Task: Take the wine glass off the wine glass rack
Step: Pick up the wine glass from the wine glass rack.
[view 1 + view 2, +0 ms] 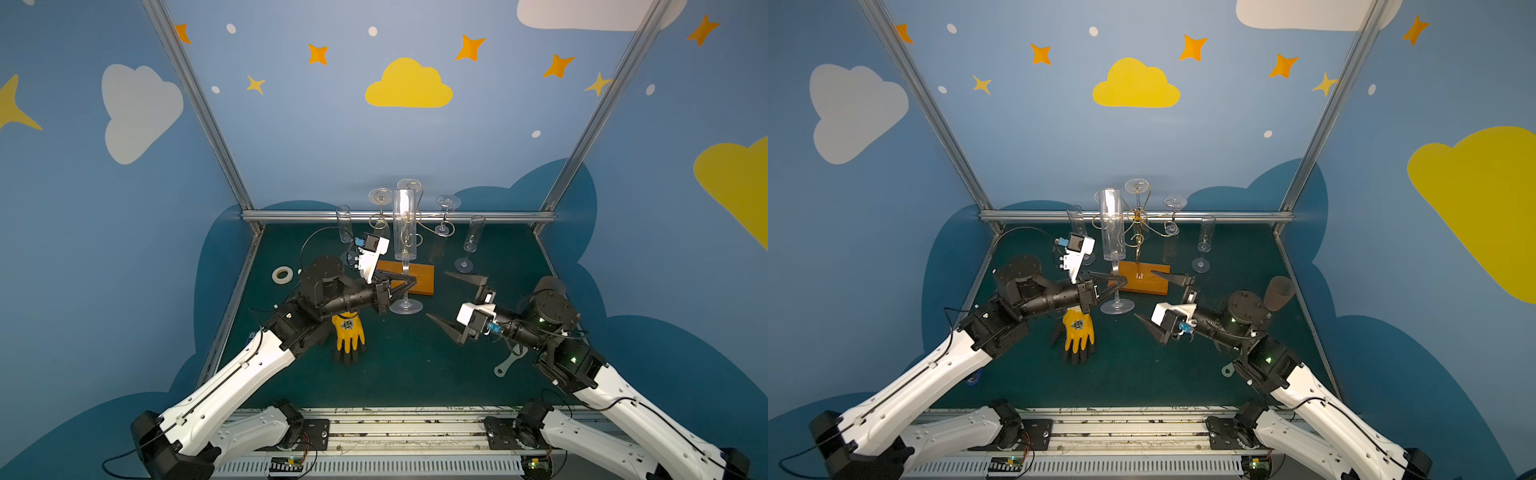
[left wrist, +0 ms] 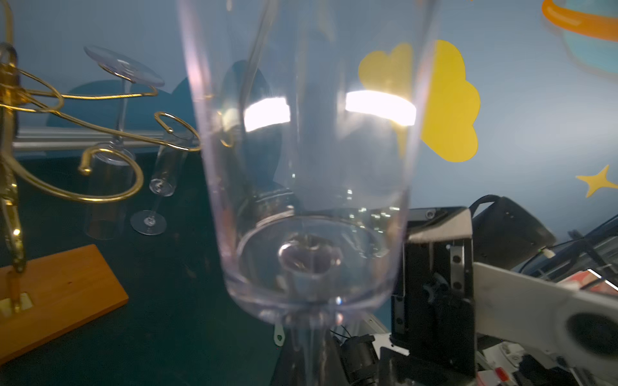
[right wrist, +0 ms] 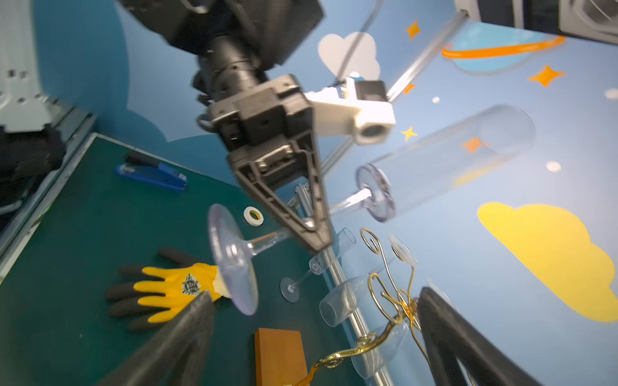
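Right wrist: wine glass (image 3: pixel 434 163) stem seemingly clamped.

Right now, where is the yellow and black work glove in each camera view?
In a top view: yellow and black work glove, low centre on the green mat.
In a top view: the glove, same place.
Left wrist: not in it.
Right wrist: the glove, flat on the mat.
Shared landmark: the rack's orange wooden base.

The glove (image 1: pixel 349 332) lies before the wine glass rack (image 1: pixel 422 279).
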Available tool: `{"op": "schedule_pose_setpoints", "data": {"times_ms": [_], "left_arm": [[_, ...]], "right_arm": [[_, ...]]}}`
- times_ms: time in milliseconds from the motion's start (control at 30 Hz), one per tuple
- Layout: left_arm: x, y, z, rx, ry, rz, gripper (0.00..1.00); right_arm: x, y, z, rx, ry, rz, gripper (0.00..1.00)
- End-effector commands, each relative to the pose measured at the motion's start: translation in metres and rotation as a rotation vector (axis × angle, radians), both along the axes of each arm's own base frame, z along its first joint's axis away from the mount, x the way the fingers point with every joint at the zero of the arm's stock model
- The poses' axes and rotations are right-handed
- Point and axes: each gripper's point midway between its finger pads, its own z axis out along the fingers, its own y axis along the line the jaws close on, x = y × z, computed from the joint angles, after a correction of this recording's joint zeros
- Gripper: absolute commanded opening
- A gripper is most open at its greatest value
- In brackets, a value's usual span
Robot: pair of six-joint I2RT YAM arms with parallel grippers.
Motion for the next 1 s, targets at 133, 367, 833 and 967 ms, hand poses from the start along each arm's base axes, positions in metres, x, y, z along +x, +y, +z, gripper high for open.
{"op": "schedule_pose_setpoints", "data": {"times_ms": [133, 367, 833, 967], "left_arm": [[0.003, 0.029, 0.006, 0.205, -0.303, 0.112, 0.03], [-0.006, 0.026, 0.000, 0.359, -0.489, 0.101, 0.03], [-0.008, 0.004, -0.010, 0.401, -0.587, 0.059, 0.03], [-0.008, 0.000, -0.014, 0.406, -0.591, 0.044, 0.03]], "right_arm": [[0.034, -0.034, 0.039, 0.344, 0.323, -0.218, 0.94], [0.048, -0.038, 0.032, 0.397, 0.555, -0.287, 0.94], [0.035, -0.016, 0.045, 0.473, 0.666, -0.086, 0.97], [0.028, -0.006, 0.053, 0.489, 0.692, 0.023, 0.97]]}}
